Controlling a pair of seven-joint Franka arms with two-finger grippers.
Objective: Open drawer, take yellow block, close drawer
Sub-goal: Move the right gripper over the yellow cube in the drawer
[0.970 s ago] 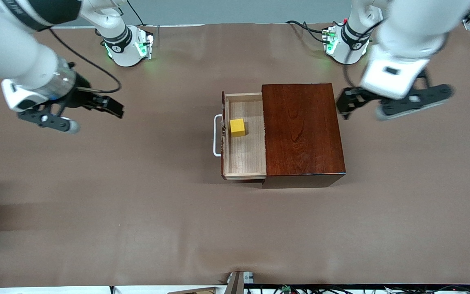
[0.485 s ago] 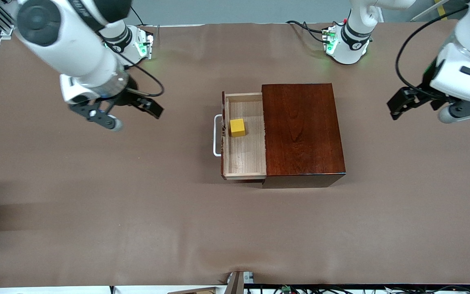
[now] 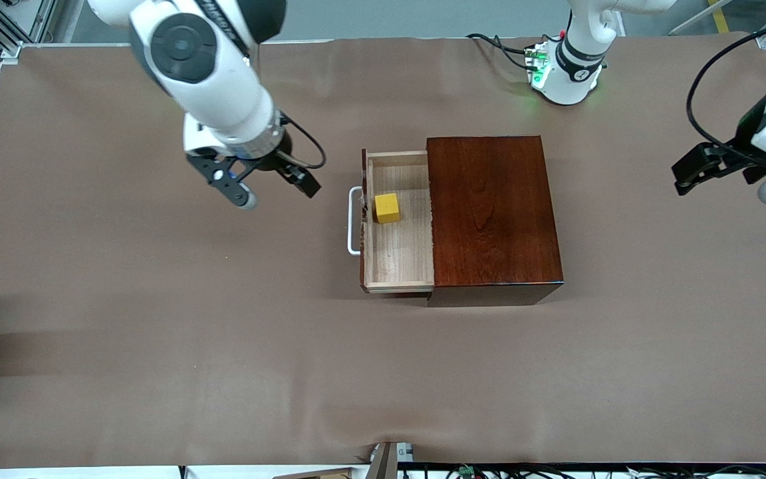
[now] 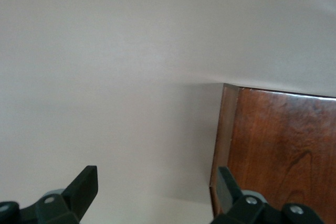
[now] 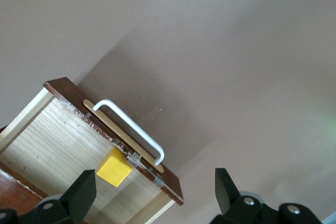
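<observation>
— Brown paper covers the whole counter (image 3: 157, 346). What stands on it?

— One dark reddish-brown wooden box (image 3: 493, 213), about in the middle. Its drawer (image 3: 397, 259) is pulled out toward the right arm's end of the counter, and the white handle (image 3: 354, 221) is on that side.

— And the yellow block (image 3: 387, 207)?

— It lies inside the drawer, on the pale wood floor, close to the front wall with the handle. Nothing touches it.

— Where is the right gripper (image 3: 264, 187)?

— It hangs in the air over the bare counter, near the drawer's handle but apart from it. Its two fingers are spread wide and hold nothing. In the right wrist view I see the block (image 5: 114, 167) and the handle (image 5: 130, 128) between the fingertips, lower down.

— The left gripper (image 3: 729, 178)?

— It is over the counter at the left arm's end, well apart from the box. Its fingers are also spread, with nothing between them. The left wrist view shows only the counter and one corner of the box (image 4: 278, 150).
</observation>
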